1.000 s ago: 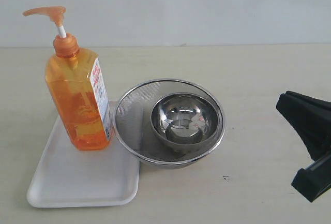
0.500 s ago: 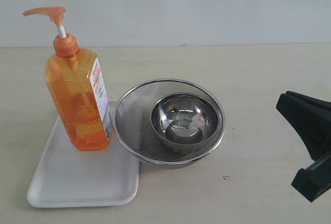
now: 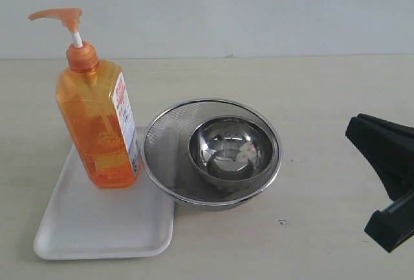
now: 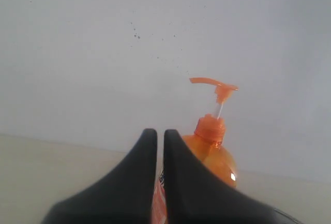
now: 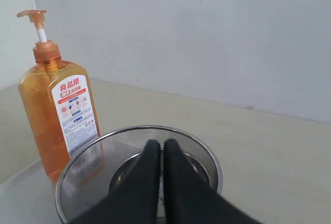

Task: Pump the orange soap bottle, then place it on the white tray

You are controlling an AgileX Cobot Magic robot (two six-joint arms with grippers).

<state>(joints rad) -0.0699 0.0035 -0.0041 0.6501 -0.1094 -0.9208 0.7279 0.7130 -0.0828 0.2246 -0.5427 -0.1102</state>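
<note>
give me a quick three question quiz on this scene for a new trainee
1. True or false: the orange soap bottle stands on the white tray.
2. Multiple choice: what sits inside the steel mesh bowl? A) a smaller shiny steel bowl B) a sponge C) a bar of soap
3. Fill in the gap: in its own wrist view, the right gripper has its jaws ____ (open or shut).

Key: 1 true; 2 A; 3 shut.
</note>
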